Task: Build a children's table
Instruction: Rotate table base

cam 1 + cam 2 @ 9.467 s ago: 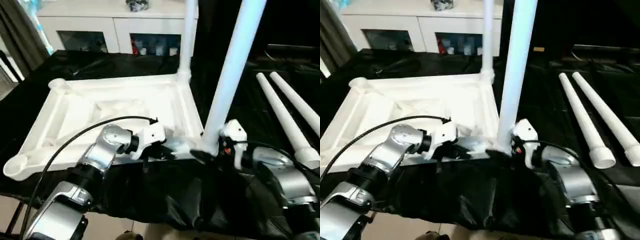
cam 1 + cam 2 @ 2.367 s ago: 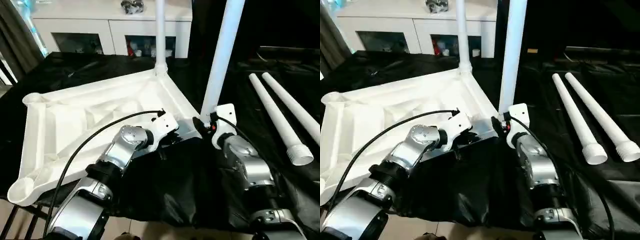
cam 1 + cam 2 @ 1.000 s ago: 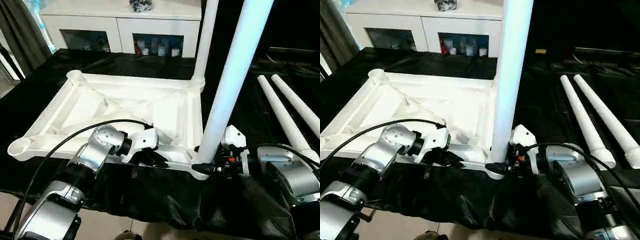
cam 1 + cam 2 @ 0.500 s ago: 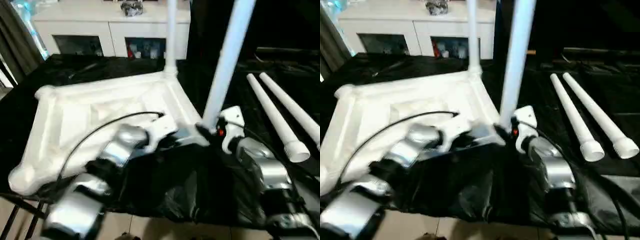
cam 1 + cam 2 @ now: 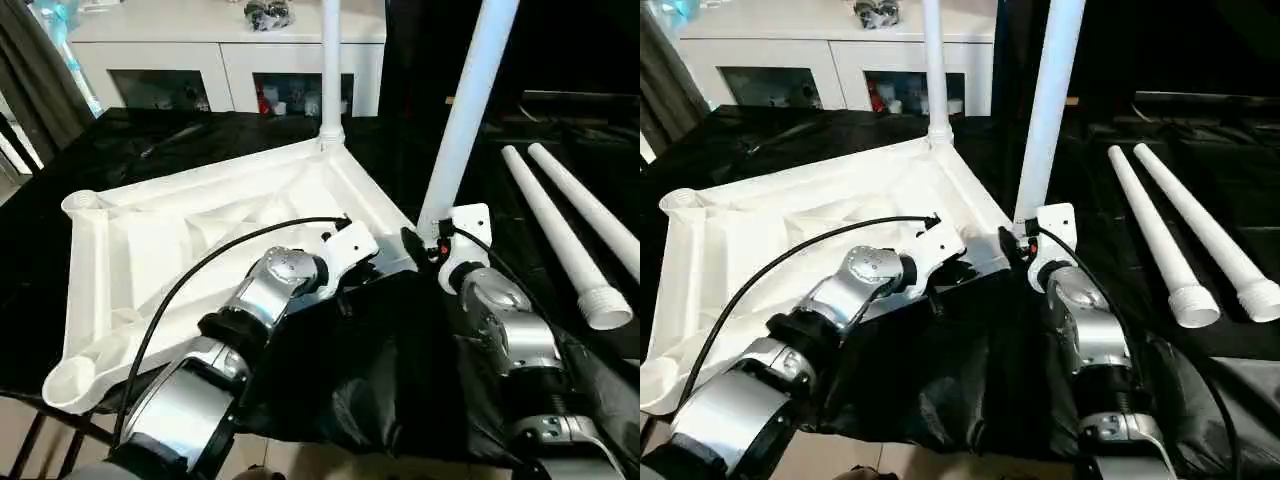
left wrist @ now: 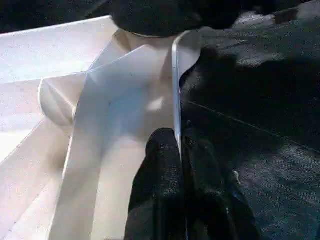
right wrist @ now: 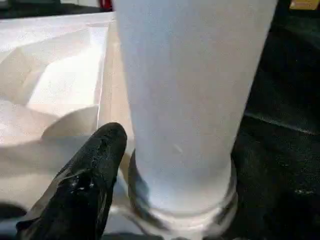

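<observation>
Tabletop (image 5: 200, 240) swung round vs 1 s ago; left gripper (image 6: 179, 150) clamps its rim, right gripper (image 5: 425, 250) jaws: can't tell, at upright leg (image 5: 462, 120) base

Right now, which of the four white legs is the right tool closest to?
The near standing leg: the right tool sits at its base. Another leg stands farther back; two lie aside.

A white ribbed tabletop (image 5: 200, 235) lies on a desk draped in black cloth (image 5: 400, 360). Two white legs (image 5: 468, 100) rise from its corners beside the black-fingered right tool (image 7: 95, 165); two more white legs (image 5: 560, 235) lie on the black cloth. The left tool (image 6: 182, 165) shows black fingers on a silver forearm (image 5: 265, 295). Behind stands a white cabinet (image 5: 230, 45).
</observation>
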### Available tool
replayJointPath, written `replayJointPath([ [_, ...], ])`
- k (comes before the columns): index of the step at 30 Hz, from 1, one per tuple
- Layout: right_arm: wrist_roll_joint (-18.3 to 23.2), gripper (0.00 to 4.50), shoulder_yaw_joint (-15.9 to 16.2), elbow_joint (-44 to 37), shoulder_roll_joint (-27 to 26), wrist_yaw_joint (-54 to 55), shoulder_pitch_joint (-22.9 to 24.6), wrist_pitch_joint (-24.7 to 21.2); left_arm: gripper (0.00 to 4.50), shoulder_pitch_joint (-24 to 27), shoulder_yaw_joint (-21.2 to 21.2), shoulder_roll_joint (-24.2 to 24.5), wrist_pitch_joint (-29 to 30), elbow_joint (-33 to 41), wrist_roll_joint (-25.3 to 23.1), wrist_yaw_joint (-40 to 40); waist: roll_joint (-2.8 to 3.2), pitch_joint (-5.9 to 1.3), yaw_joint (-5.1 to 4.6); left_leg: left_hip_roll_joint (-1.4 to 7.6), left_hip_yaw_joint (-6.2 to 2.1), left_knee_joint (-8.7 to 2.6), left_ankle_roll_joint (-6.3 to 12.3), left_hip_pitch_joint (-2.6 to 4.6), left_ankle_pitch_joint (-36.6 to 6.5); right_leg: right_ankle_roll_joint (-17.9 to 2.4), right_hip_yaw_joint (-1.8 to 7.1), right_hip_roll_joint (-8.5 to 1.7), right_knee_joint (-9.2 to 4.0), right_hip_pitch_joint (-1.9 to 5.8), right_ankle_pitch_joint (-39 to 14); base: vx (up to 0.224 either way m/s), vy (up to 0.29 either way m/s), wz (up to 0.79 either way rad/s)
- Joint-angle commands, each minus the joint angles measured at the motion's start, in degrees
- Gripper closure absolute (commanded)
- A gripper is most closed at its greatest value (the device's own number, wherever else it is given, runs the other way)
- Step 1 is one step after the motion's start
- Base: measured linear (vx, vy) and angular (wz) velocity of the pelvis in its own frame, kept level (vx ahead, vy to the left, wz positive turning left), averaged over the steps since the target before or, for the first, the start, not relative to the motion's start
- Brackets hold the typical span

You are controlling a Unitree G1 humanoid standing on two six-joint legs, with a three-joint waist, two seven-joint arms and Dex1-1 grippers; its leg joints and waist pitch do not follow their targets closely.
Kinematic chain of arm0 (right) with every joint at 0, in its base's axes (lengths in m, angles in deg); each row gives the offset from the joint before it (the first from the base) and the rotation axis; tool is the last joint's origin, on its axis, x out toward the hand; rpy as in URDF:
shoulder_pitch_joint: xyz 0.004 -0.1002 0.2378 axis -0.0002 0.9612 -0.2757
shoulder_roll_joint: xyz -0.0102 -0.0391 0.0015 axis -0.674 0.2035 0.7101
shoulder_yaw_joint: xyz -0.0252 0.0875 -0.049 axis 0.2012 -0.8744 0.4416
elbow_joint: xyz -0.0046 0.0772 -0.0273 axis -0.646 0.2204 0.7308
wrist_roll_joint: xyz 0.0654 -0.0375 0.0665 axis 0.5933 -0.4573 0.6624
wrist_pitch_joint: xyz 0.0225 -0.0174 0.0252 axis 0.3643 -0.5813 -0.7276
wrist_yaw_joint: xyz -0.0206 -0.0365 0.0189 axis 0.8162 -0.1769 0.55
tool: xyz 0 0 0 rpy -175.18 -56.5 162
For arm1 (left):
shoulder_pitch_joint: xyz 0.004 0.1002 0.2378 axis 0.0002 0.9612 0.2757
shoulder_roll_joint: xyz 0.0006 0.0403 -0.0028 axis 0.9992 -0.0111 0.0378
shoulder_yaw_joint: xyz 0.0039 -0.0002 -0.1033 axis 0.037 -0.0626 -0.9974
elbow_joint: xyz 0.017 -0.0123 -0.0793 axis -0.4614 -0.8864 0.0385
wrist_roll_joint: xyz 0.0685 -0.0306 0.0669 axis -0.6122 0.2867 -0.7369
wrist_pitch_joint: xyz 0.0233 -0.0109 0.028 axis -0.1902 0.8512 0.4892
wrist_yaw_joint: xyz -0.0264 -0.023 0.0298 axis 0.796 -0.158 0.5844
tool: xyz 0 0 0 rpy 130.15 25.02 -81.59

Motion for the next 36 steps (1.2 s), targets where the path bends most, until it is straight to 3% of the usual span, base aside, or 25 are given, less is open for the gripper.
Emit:
replayJointPath([
  [1,1.3,0.98,2.1,-3.1,0.3,-3.9,1.5,-1.2,4.5,-1.7,-0.1,-1.7,-3.5,0.5,0.5,-1.9,-1.04,-3.92,-0.06,2.87,-1.63,-4.12,4.26,1.13,-12.8,-12.5,2.1,-3.37,-4.45,2.51,-12.0,0.0,0.0,0.0],
  [5,3.9,0.98,0.5,-11.1,6.2,-10.3,6.5,-2.4,4.5,-1.6,-0.4,-1.9,-5.3,-0.6,0.7,-2.4,-1.94,-3.82,0.7,2.94,-1.52,-3.94,6.1,0.95,-11.4,-11.3,2.13,-3.42,-4.6,2.71,-13.0,0.0,0.0,0.0],
  [6,4.2,0.98,0.3,-12.0,6.9,-11.1,7.1,-2.5,4.5,-1.6,-0.5,-1.9,-5.6,-0.7,0.7,-2.6,-1.91,-3.79,0.74,2.94,-1.59,-3.99,6.26,0.81,-11.2,-11.2,2.05,-3.5,-4.58,2.56,-14.2,0.0,0.0,0.0],
  [7,4.7,0.89,-0.1,-13.8,8.2,-12.5,8.3,-2.6,4.22,-1.6,-0.8,-2.0,-5.9,-0.7,1.0,-3.1,-1.9,-3.77,0.82,2.87,-1.59,-3.9,6.26,0.82,-11.5,-10.6,2.0,-3.51,-4.78,2.48,-15.7,0.0,0.0,0.0],
  [8,6.0,0.84,-0.7,-17.0,10.4,-14.8,10.3,-3.4,4.06,-1.8,-2.0,-1.9,-6.2,-0.4,2.1,-3.1,-2.29,-3.68,0.77,2.85,-1.5,-3.93,6.37,0.84,-11.7,-10.3,2.01,-3.46,-4.96,2.44,-16.5,0.0,0.0,0.0],
  [10,6.7,0.84,-1.0,-18.5,11.5,-16.0,11.3,-3.9,3.91,-1.9,-2.8,-1.9,-6.3,-0.1,2.8,-3.0,-2.19,-3.9,1.33,3.01,-1.56,-3.77,6.67,0.9,-10.8,-10.5,2.06,-3.58,-4.82,2.44,-16.4,0.0,0.0,0.0],
  [13,8.4,0.84,-0.6,-23.5,14.1,-19.6,14.6,-6.0,3.52,-2.0,-6.6,0.1,-5.0,3.3,5.2,-4.7,-2.35,-3.75,1.33,3.24,-1.7,-3.92,7.05,0.7,-10.8,-10.8,1.94,-3.47,-4.55,2.38,-15.0,0.0,0.0,0.0],
  [17,8.1,0.84,1.1,-25.1,14.3,-20.0,15.8,-7.1,3.48,-2.5,-9.1,2.8,-4.3,5.4,5.4,-8.1,-2.5,-3.65,0.46,2.89,-1.88,-4.01,6.59,0.3,-11.2,-10.8,1.66,-3.28,-4.43,2.52,-15.1,0.0,0.0,0.0],
  [21,6.6,0.84,3.7,-24.4,13.3,-17.9,15.3,-11.2,3.48,-3.2,-12.0,8.3,-2.0,8.2,4.0,-14.0,-2.35,-3.65,-0.17,2.77,-1.83,-3.88,6.22,0.35,-10.3,-11.3,1.72,-2.98,-4.22,2.37,-13.9,0.0,0.0,0.0],
  [23,6.4,0.84,5.5,-23.3,11.7,-16.5,14.0,-14.4,3.48,-3.1,-14.2,14.4,1.9,9.6,1.3,-19.6,-2.34,-3.74,-0.38,2.83,-1.96,-3.83,5.71,0.51,-9.7,-11.4,1.77,-2.89,-3.79,2.31,-13.0,0.0,0.0,0.0],
  [24,6.1,0.84,6.5,-23.0,10.8,-16.1,13.5,-14.4,3.48,-2.3,-15.1,17.7,4.1,10.4,0.0,-21.3,-2.68,-3.68,-0.51,2.7,-1.95,-3.86,5.73,0.25,-9.4,-11.3,1.72,-2.85,-3.78,2.4,-12.8,0.0,0.0,0.0],
  [25,6.1,0.84,6.5,-23.0,10.8,-16.1,13.5,-14.4,3.48,-2.3,-15.1,17.7,4.1,10.4,0.0,-21.3,-2.17,-3.66,-0.59,2.7,-2.06,-3.95,5.02,0.3,-9.5,-10.9,1.72,-2.92,-3.65,2.35,-13.4,0.0,0.0,0.0],
  [26,5.7,1.12,7.2,-22.7,10.0,-15.8,13.0,-15.1,3.77,-1.4,-15.5,20.5,6.0,11.3,-1.3,-22.0,-2.07,-3.6,-0.63,2.76,-2.06,-3.98,4.68,0.47,-9.8,-10.9,1.72,-2.89,-3.8,2.21,-13.9,0.0,0.0,0.0],
  [27,4.8,1.12,7.9,-22.3,9.4,-15.2,12.4,-15.5,3.77,-0.4,-16.0,22.8,7.3,11.8,-2.3,-22.6,-1.93,-3.68,-0.34,3.03,-1.94,-3.86,3.86,1.17,-10.2,-11.3,1.91,-2.84,-3.75,1.75,-13.4,0.0,0.0,0.0],
  [28,4.3,1.19,8.7,-21.2,8.6,-14.8,11.4,-16.1,3.86,0.7,-16.3,25.4,8.9,11.9,-3.4,-23.2,-2.21,-3.58,-0.54,3.04,-1.93,-4.06,3.66,0.85,-9.2,-12.0,1.95,-2.69,-3.39,1.82,-11.7,0.0,0.0,0.0],
  [29,4.0,1.24,9.0,-20.6,8.2,-14.6,10.9,-16.3,3.94,1.2,-16.5,26.5,9.6,11.9,-3.8,-23.5,-1.75,-3.62,-0.34,3.07,-1.91,-4.12,3.19,1.04,-9.0,-11.9,1.98,-2.7,-3.28,1.77,-11.2,0.0,0.0,0.0],
  [30,4.0,1.24,9.2,-20.5,8.1,-14.6,10.8,-16.4,3.94,1.4,-16.5,26.9,9.8,11.9,-4.0,-23.6,-1.63,-3.67,-0.27,3.2,-1.91,-4.08,2.85,1.31,-9.1,-12.2,2.06,-2.78,-3.26,1.59,-10.7,0.0,0.0,0.0],
  [31,3.0,1.49,10.3,-18.8,7.6,-14.5,9.6,-16.5,4.23,2.2,-16.4,28.9,11.2,11.2,-4.9,-24.3,-1.58,-3.71,-0.03,3.21,-1.77,-4.1,2.44,1.52,-9.2,-12.5,2.11,-2.67,-3.22,1.54,-9.5,0.0,0.0,0.0],
  [36,0.6,1.79,12.6,-13.6,6.2,-12.1,5.5,-16.6,4.44,4.4,-14.9,32.7,15.2,9.1,-6.4,-25.5,-1.27,-3.65,0.71,3.15,-1.69,-4.31,0.09,1.73,-10.9,-13.0,2.34,-2.8,-2.89,1.31,-7.9,0.0,0.0,0.0],
])
